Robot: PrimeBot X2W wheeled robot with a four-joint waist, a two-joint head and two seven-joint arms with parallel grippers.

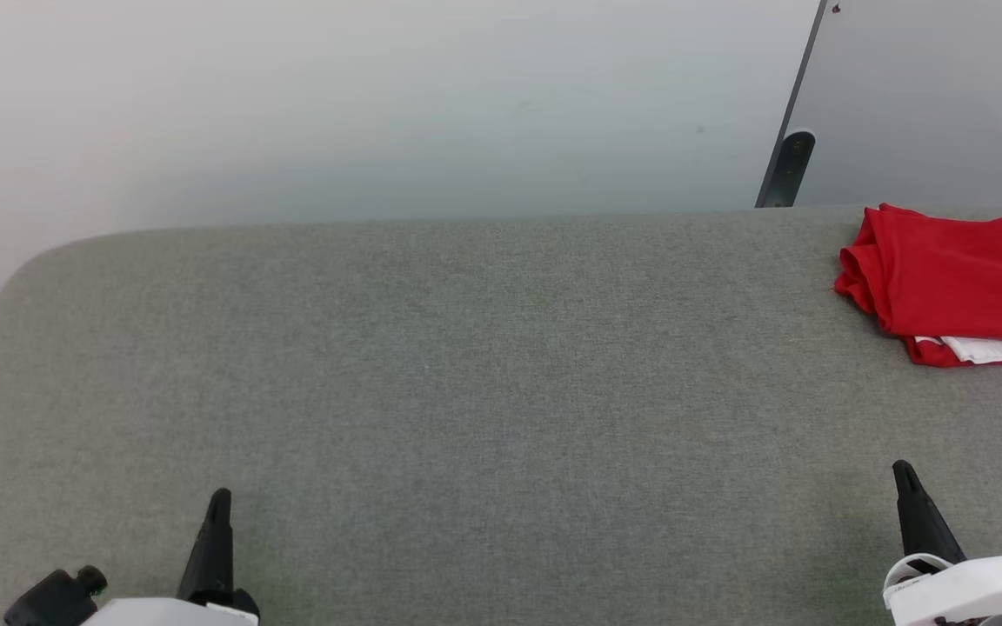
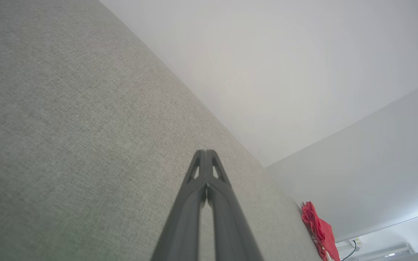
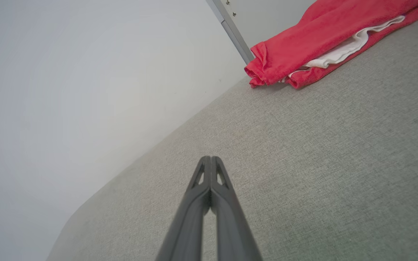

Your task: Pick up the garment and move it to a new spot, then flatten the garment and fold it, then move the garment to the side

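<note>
Folded garment on the table, both grippers raised above the table.

- **Garment** (image 1: 953, 278): lies at the far right of the grey cloth-covered table (image 1: 501, 365), close to the table's far edge. It is folded into a compact red stack, with a white layer showing along its near side. The right border of the head view cuts it off.
- **Left gripper** (image 1: 219, 497): sits at the near left, over bare table. Its fingers are pressed together along their length with nothing between them, as the left wrist view shows (image 2: 205, 152). The garment (image 2: 319, 232) is well apart from it, far off to the right and beyond.
- **Right gripper** (image 1: 904, 471): sits at the near right. Its fingers are likewise pressed together and empty (image 3: 210, 158). The garment (image 3: 321, 32) lies beyond the tips and slightly to the right. It does not touch them, and a stretch of bare table lies between.
- **Wall** (image 1: 379, 104): pale, rising behind the table's far edge.
</note>
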